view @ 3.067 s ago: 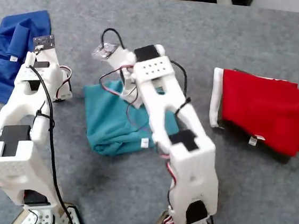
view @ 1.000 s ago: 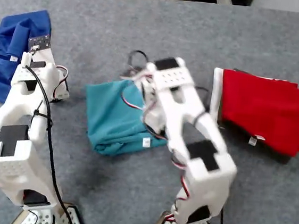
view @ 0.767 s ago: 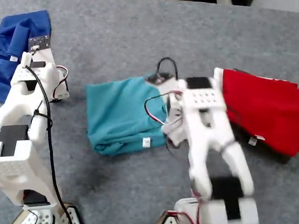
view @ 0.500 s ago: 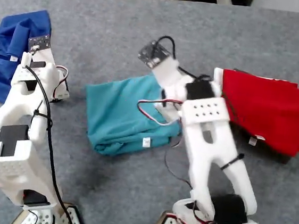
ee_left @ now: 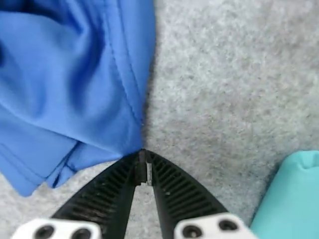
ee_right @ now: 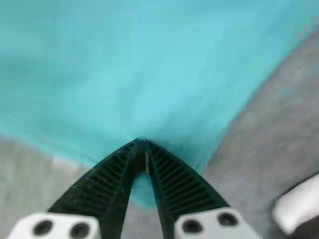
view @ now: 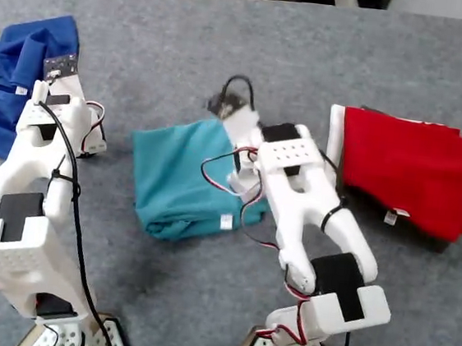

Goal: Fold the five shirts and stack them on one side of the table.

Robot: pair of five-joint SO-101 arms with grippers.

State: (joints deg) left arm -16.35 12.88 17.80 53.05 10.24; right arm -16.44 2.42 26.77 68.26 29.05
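Right wrist view puts the right gripper [ee_right: 145, 149], fingers pressed together, tip-down on the teal shirt [ee_right: 124, 64] by its edge; whether it pinches cloth I cannot tell. Near its outer side lies the folded red shirt [view: 405, 171]. Well apart on the other side, the left gripper [ee_left: 145, 167], also closed, touches the blue shirt [ee_left: 75, 74].

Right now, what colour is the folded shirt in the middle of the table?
The middle shirt is plain teal, with no pattern. The high view shows it best.
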